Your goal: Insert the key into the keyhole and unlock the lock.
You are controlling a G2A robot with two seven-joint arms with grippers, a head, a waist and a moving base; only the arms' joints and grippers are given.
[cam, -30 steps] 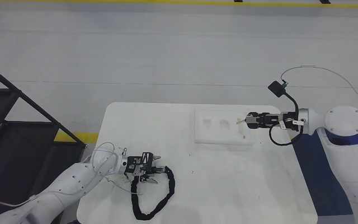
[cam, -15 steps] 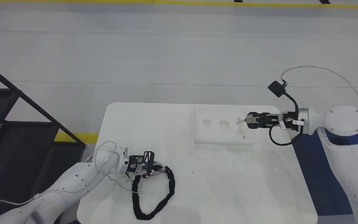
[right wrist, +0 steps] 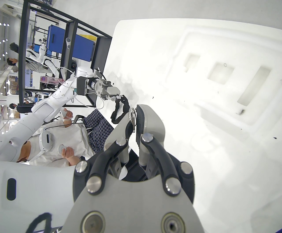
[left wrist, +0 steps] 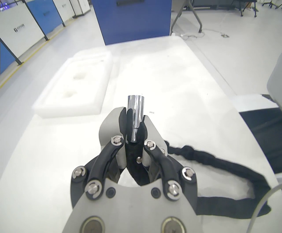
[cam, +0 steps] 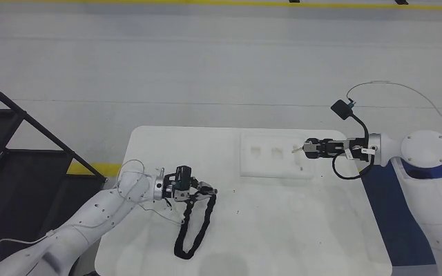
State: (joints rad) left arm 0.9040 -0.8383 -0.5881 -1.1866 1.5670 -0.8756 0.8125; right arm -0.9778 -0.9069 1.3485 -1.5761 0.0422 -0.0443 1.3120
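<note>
The lock is a chrome cylinder [left wrist: 135,114] on a black fabric-covered chain loop [cam: 193,233]. My left gripper [cam: 201,188] is shut on the cylinder near the table's front left, and the cylinder's free end sticks out past the fingertips [left wrist: 120,112]. The chain [left wrist: 220,164] trails behind the gripper on the table. My right gripper [cam: 301,148] hovers over the right end of the white foam tray [cam: 276,171], shut on a small metal key [right wrist: 132,116]. The right wrist view shows the left gripper [right wrist: 115,97] farther off, with the chain [right wrist: 120,109] hanging below it.
The white table [cam: 290,228] has bare room between the two grippers. The foam tray [left wrist: 72,107] has shallow recesses [right wrist: 221,73]. A black metal frame [cam: 34,138] stands off the table's left side. A blue cabinet [left wrist: 132,19] stands beyond the table's far end.
My left gripper has risen and shifted right with the lock cylinder, turning it outward. The chain loop has been drawn into a narrower shape. The right arm has kept still.
</note>
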